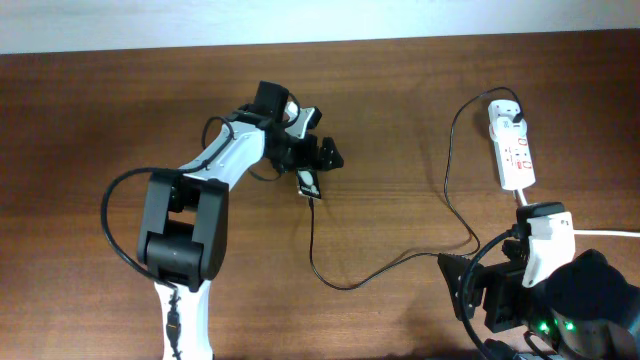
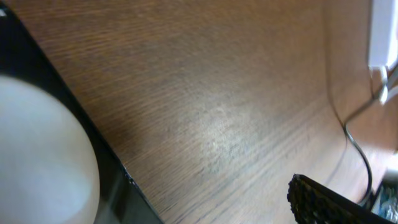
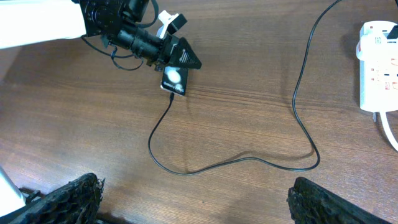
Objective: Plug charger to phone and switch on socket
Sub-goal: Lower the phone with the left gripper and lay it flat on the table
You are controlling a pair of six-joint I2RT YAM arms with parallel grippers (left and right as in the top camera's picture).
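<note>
My left gripper (image 1: 312, 168) is open at the phone (image 3: 173, 79), a small black slab with a white disc and faint lettering on its back. My right gripper (image 3: 193, 190) hangs with fingers wide apart, holding nothing, nearer me than the phone. The charger (image 1: 345, 283), a thin black cable, meets the phone's lower edge and loops away to the socket (image 1: 513, 152), a white strip with red marks, well right of the phone.

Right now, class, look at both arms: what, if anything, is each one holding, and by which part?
The left gripper is open and holds nothing; the phone has the charger plugged into its lower end. The right gripper is open and holds nothing.
</note>
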